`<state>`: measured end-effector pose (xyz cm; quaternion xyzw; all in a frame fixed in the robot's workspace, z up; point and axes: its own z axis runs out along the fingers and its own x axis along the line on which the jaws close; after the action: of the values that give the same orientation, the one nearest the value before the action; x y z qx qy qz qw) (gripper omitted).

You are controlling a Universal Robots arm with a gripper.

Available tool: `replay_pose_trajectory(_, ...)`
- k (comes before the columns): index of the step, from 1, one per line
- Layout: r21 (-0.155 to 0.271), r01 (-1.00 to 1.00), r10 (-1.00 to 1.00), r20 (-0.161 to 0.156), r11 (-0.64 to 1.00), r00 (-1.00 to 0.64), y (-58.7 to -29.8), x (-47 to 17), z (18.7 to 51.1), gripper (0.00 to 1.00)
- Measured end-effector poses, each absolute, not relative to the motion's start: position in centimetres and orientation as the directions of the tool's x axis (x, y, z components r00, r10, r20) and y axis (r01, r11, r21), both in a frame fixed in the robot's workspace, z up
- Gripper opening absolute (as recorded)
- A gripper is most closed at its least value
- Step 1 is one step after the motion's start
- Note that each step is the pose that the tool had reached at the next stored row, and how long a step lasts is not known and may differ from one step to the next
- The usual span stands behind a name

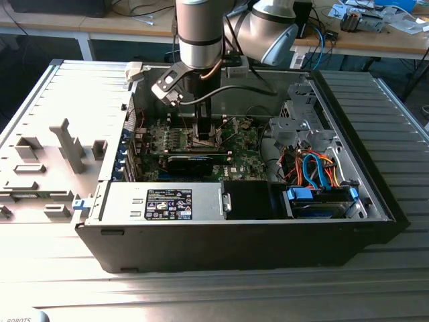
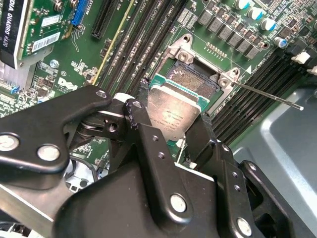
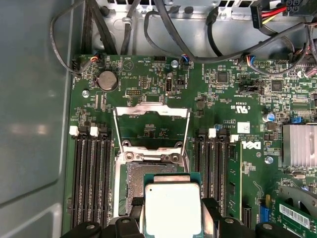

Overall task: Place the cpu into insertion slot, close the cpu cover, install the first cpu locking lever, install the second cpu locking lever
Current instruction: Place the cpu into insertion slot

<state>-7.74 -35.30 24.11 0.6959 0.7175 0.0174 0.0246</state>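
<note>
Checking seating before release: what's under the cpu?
The insertion slot: its dark contact field shows beyond the cpu, cpu cover open. The gripper is shut on the cpu; the cpu is only partly over the slot, so it is not yet seated.

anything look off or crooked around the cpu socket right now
Nothing stands out. The gripper holds the cpu by its edges, only partly over the open insertion slot, not yet seated. The cpu cover stands flipped back, clear of the slot. No damage shows.
</note>
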Motion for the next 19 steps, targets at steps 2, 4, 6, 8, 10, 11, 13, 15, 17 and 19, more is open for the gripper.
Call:
replay_pose_trajectory(2, 0.059, 0.998, 0.999, -0.011, 0.031, -0.030, -35.30, -7.74, 24.02, 0.54)
replay_pose_trajectory(4, 0.059, 0.998, 0.999, -0.011, 0.031, -0.030, -35.30, -7.74, 23.93, 0.54)
replay_pose_trajectory(6, 0.059, 0.998, 0.999, -0.011, 0.031, -0.030, -35.30, -7.74, 23.86, 0.54)
replay_pose_trajectory(8, 0.059, 0.998, 0.999, -0.011, 0.031, -0.030, -35.30, -7.74, 23.80, 0.54)
replay_pose_trajectory(10, 0.059, 0.998, 0.999, -0.011, 0.031, -0.030, -35.30, -7.74, 23.68, 0.54)
replay_pose_trajectory(11, 0.059, 0.998, 0.999, -0.011, 0.031, -0.030, -35.30, -7.74, 23.65, 0.54)
replay_pose_trajectory(13, 0.059, 0.998, 0.999, -0.011, 0.031, -0.030, -35.30, -7.74, 23.58, 0.54)
replay_pose_trajectory(15, 0.059, 0.998, 0.999, -0.011, 0.031, -0.030, -35.30, -7.74, 23.52, 0.54)
replay_pose_trajectory(17, 0.059, 0.998, 0.999, -0.011, 0.031, -0.030, -35.30, -7.74, 23.44, 0.54)
replay_pose_trajectory(19, 0.059, 0.998, 0.999, -0.011, 0.031, -0.030, -35.30, -7.74, 23.38, 0.54)
